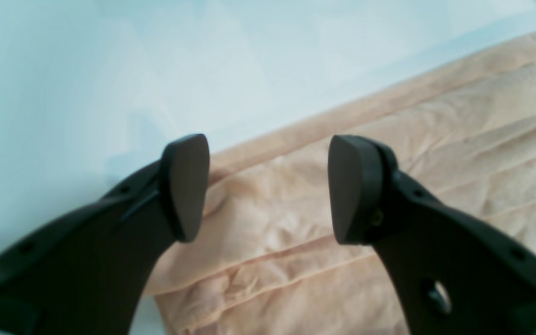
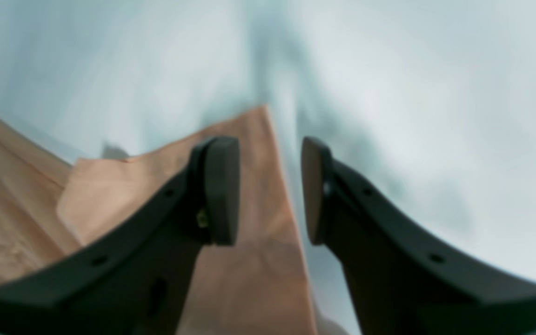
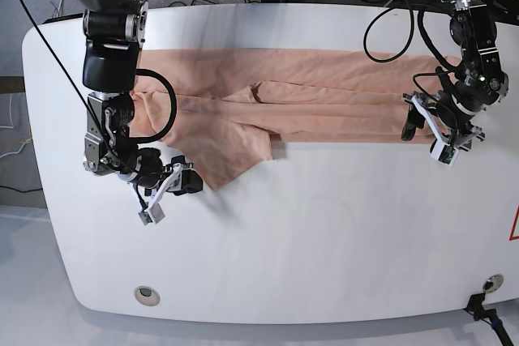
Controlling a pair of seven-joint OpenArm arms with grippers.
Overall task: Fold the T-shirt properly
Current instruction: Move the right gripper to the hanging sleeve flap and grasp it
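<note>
the t-shirt (image 3: 308,103) lies flat on the white table (image 3: 324,232), folded into a long band running from 9 o'clock to 3 o'clock across the far half of the table in the base view, with one loose flap (image 3: 231,155) hanging out of the band toward 7 o'clock. the right gripper (image 3: 166,188) sits at the 8 o'clock side of the base view, just beside the tip of that flap. in the right wrist view the right gripper (image 2: 270,190) has its jaws parted to a moderate gap, nothing between the pads; one pad sits over the flap (image 2: 249,260), the other over bare table (image 2: 435,116), and the flap's straight edge runs between them. that view is blurred, so whether a pad touches the cloth cannot be told. the left gripper (image 3: 438,131) is at the 3 o'clock end of the band in the base view, over the end edge of the cloth. in the left wrist view the left gripper (image 1: 268,188) has its jaws standing wide apart and empty, above the wrinkled corner of the t-shirt (image 1: 389,177), with the hem fold running off toward 2 o'clock and bare table (image 1: 110,70) toward 10 o'clock. cables (image 3: 389,14) trail across the far edge of the table behind the left arm.
</note>
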